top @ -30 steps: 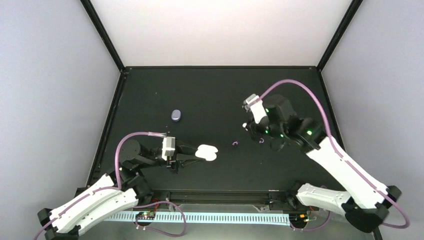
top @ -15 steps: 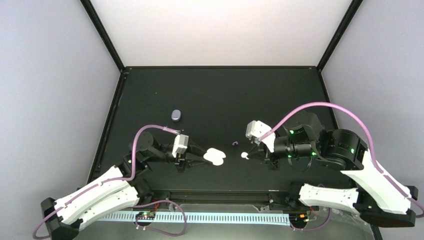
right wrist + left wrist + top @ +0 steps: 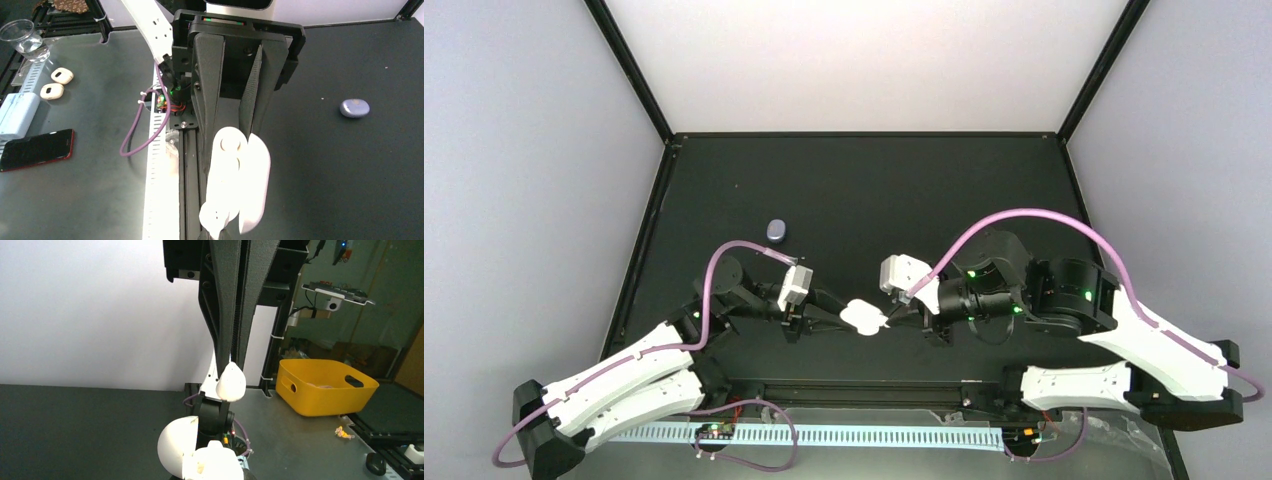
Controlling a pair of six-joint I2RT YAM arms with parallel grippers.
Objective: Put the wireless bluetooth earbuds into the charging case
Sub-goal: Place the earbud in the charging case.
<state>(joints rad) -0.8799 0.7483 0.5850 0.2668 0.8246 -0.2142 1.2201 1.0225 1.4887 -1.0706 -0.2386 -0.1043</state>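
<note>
Insertion approach, tip to tip.
Right gripper pinches tiny white curled earbud; open white clamshell charging case, clamped in left gripper, lies dead ahead (nearly touching).

There is one white case, one purple case and two cream ovals

My right wrist view cuts the white earbud off at the bottom edge, so the grip of my right tool on it is out of sight there. The left wrist view crops the lower part of the open white case. From above the bud is too small to find; I cannot tell whether it touches the case.
</note>
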